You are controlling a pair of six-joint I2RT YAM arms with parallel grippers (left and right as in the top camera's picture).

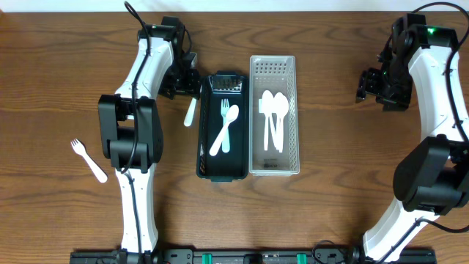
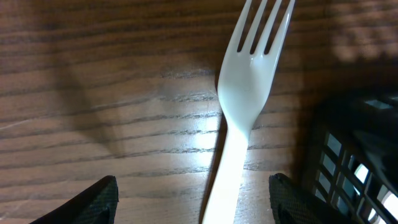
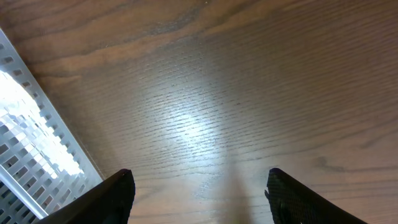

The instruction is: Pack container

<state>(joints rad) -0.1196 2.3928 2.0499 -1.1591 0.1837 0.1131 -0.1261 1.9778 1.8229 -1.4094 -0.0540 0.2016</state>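
Note:
A black container (image 1: 209, 158) holds a pale blue fork and a white spoon. A white basket (image 1: 273, 167) to its right holds white spoons (image 1: 272, 117). A white fork (image 1: 190, 111) lies on the table just left of the black container. My left gripper (image 1: 189, 89) is open and low over it, and in the left wrist view the fork's (image 2: 245, 93) handle runs between my open fingers (image 2: 196, 202), untouched. Another white fork (image 1: 89, 160) lies far left. My right gripper (image 1: 364, 86) is open and empty, over bare table right of the basket.
The black container's wall (image 2: 354, 155) is close to my left gripper's right finger. The white basket's edge (image 3: 31, 143) shows at the left of the right wrist view, with my right fingers (image 3: 199, 199) over bare wood.

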